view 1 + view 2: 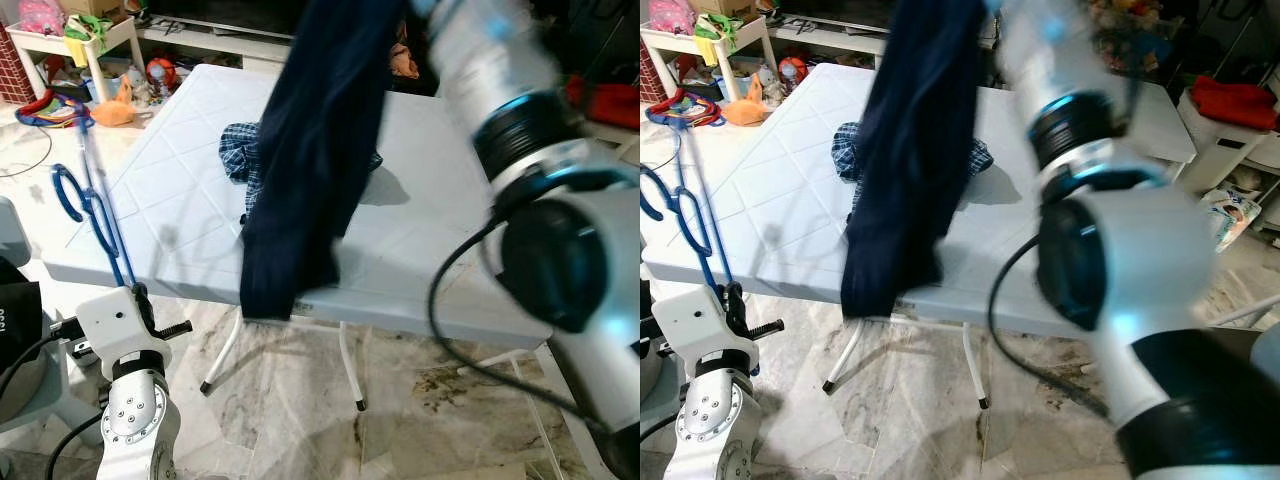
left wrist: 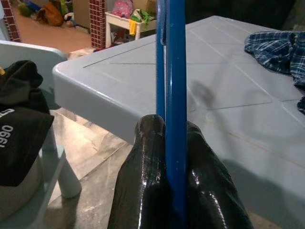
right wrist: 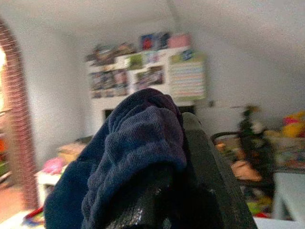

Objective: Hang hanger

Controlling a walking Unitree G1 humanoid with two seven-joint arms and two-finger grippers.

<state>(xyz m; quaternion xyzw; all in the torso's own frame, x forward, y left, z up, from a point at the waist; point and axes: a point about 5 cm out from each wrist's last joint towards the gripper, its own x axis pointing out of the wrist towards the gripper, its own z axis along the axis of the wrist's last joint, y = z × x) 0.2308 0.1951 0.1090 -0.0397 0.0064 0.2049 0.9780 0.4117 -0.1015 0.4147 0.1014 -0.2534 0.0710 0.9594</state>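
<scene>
Two grippers clenched: left [image 2: 176, 191] pinches thin blue hanger [image 1: 95, 205] at 8 o'clock; right [image 3: 176, 157] lifts ribbed navy cloth [image 1: 310, 150] over quilted table [image 1: 180, 170].

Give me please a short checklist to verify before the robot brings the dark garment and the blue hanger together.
1. Left gripper shut on the blue hanger: ok.
2. Right gripper pinching the dark garment: ok, cloth is bunched between the fingers.
3. Garment hanging free: ok, its lower part hangs clear in front of the edge of the white table.
4. Garment opening visible for the hanger: cannot tell.
5. Plaid cloth separate from the garment: cannot tell, they overlap in view.
</scene>
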